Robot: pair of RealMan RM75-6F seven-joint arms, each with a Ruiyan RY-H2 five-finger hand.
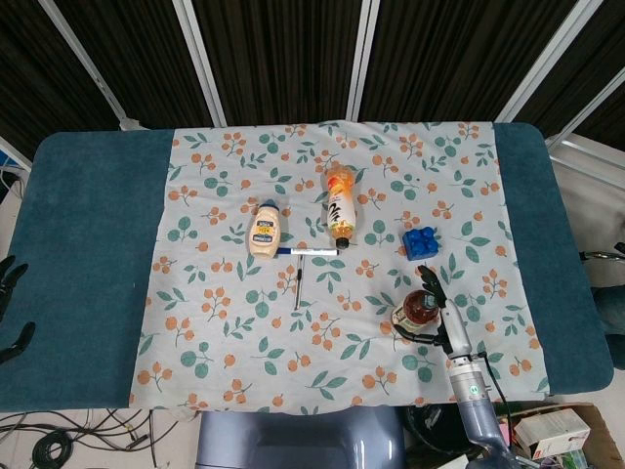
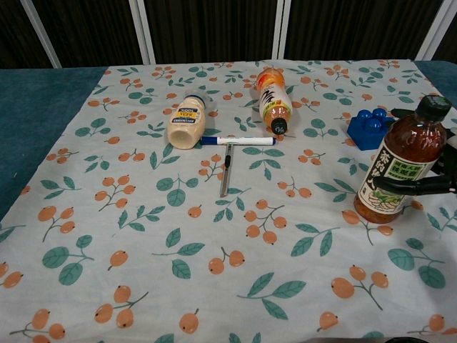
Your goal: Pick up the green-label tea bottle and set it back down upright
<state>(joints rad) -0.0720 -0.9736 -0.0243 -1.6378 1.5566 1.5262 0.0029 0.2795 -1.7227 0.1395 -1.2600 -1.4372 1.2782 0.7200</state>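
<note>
The green-label tea bottle (image 2: 396, 161) holds brown tea under a dark cap and stands at the right of the floral cloth (image 2: 143, 236), its top leaning right. Its base looks to be on the cloth. My right hand (image 2: 421, 184) grips it from the right, dark fingers (image 2: 400, 184) wrapped over the label. In the head view the bottle (image 1: 415, 309) sits near the front right with the right hand (image 1: 441, 315) around it. My left hand (image 1: 12, 308) shows only at the far left edge, off the table, fingers apart and holding nothing.
An orange drink bottle (image 2: 275, 103) lies on its side at the back middle. A cream squeeze bottle (image 2: 186, 121) lies to its left. A blue-capped marker (image 2: 238, 141) and a dark pen (image 2: 226, 171) lie mid-cloth. A blue toy block (image 2: 370, 128) sits just behind the tea bottle.
</note>
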